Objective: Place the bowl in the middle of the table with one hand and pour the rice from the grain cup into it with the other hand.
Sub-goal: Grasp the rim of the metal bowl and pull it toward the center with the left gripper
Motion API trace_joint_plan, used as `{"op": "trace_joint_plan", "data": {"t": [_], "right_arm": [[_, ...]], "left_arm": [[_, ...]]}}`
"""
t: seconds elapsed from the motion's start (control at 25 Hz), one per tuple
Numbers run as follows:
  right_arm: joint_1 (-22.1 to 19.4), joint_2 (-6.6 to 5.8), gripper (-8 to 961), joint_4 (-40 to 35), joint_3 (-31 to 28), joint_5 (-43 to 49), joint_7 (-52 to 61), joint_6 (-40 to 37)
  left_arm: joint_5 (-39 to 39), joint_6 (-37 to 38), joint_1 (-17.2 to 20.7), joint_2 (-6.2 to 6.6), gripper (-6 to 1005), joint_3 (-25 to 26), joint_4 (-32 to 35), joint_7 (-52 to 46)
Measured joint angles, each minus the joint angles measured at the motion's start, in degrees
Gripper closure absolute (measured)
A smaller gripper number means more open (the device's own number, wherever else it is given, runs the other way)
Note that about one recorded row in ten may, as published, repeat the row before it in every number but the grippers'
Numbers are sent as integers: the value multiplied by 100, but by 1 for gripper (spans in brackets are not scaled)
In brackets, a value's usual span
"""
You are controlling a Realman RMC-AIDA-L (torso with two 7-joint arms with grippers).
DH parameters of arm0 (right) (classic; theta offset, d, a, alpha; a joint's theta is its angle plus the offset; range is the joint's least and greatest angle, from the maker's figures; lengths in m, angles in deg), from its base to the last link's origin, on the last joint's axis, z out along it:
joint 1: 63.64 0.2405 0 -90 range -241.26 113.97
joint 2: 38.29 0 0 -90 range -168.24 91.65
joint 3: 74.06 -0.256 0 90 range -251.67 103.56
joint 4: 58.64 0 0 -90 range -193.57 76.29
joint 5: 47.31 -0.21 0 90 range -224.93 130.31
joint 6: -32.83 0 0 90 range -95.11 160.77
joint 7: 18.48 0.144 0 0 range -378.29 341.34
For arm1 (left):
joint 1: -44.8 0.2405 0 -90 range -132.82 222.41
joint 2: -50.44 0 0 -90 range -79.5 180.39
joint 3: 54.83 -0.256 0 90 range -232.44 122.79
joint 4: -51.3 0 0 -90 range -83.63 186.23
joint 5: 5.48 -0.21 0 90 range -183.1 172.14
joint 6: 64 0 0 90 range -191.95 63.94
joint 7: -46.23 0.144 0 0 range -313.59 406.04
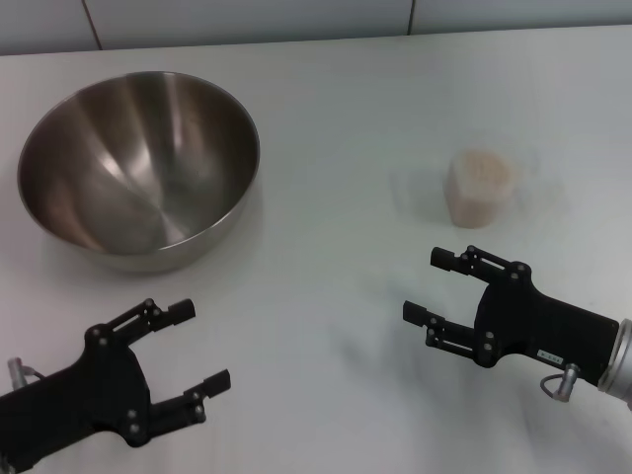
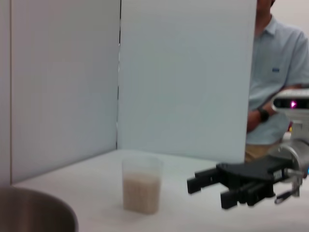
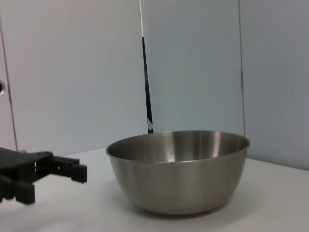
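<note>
Head view shows a white table [image 1: 336, 109] with the steel bowl [image 1: 138, 168] standing upright and empty toward the robot's left, not yet at the centre. Well to the right of the bowl stands the grain cup [image 1: 481, 188], upright and holding rice [image 1: 482, 170] (seemingly filled to about half, though the clear walls are hard to read). The left gripper [image 1: 193, 370] hovers just nearer the robot than the bowl, fingers spread and grasping nothing, probably lined up to take the rim. The right gripper [image 1: 442, 286], also spread and empty, waits on the robot's side of the cup, far right of the bowl, likely ready to grasp it for pouring.
</note>
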Motion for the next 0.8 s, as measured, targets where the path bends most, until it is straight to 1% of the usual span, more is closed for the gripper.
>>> {"op": "trace_joint_plan", "data": {"t": [0.08, 0.2, 0.4, 0.64, 0.8], "right_arm": [[-7, 2, 208, 0, -5, 0, 0, 0], [-15, 7, 208, 0, -18, 0, 0, -8], [-16, 9, 208, 15, -38, 0, 0, -18], [-14, 9, 208, 55, -61, 0, -69, -28], [13, 9, 208, 97, -68, -4, -85, -31]], "left_arm": [[56, 116, -11, -6, 169, 149, 0, -1], [251, 166, -58, -31, 169, 515, -19, -6], [931, 29, -225, -40, 169, 1171, -201, -21], [1681, -557, -537, -36, 169, 2219, -478, -54], [1815, -961, -791, -31, 169, 2652, -490, -62]]}}
